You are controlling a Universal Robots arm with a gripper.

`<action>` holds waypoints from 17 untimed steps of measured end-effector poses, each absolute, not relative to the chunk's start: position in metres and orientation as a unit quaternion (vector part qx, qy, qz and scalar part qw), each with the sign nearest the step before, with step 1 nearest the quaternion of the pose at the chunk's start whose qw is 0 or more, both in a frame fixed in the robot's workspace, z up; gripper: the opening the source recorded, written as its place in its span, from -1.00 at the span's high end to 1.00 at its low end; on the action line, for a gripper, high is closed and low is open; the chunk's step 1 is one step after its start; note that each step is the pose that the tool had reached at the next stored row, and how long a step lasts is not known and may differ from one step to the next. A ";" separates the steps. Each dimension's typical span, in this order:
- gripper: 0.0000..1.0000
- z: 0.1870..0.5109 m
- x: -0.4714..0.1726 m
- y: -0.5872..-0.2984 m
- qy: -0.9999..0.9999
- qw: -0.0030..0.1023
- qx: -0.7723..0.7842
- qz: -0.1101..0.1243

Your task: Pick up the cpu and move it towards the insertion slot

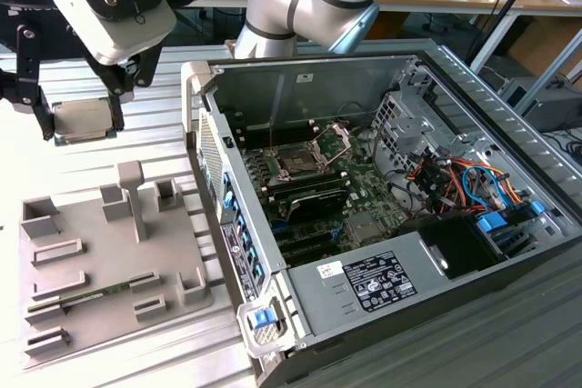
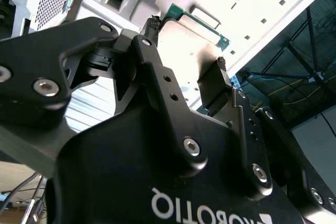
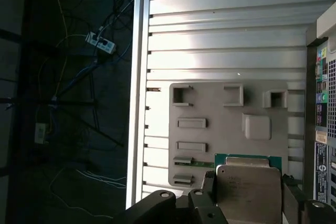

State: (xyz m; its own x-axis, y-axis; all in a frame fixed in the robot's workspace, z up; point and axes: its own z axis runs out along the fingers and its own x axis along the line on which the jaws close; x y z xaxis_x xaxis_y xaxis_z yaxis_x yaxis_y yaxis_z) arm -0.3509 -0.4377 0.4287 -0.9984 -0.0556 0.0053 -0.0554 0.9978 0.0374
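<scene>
The gripper point(image 2: 186, 45) pinches the cpu point(image 3: 249, 192), a silvery square seemingly edged in green.

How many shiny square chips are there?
1. The cpu is gripped in the hand, above the table, at the exterior view's left of the computer case. More could hide inside it.

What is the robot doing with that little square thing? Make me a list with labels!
held: cpu, flat between the jaws
jaws: shut on two opposite edges of the cpu
cpu height: up in the air, above the slatted table
underneath: grey tray on the table
insertion slot: inside the open computer case, to the exterior view's right of the cpu
cpu at slot: not yet
</scene>
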 end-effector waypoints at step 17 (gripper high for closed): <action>-0.09 0.429 -0.334 -0.438 -0.999 0.003 0.028 -0.019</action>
State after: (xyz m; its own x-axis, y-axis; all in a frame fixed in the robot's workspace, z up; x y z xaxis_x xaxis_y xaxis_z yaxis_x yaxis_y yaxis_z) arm -0.3343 -0.4377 0.4287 -0.9984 -0.0556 0.0058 -0.0553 0.9978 0.0374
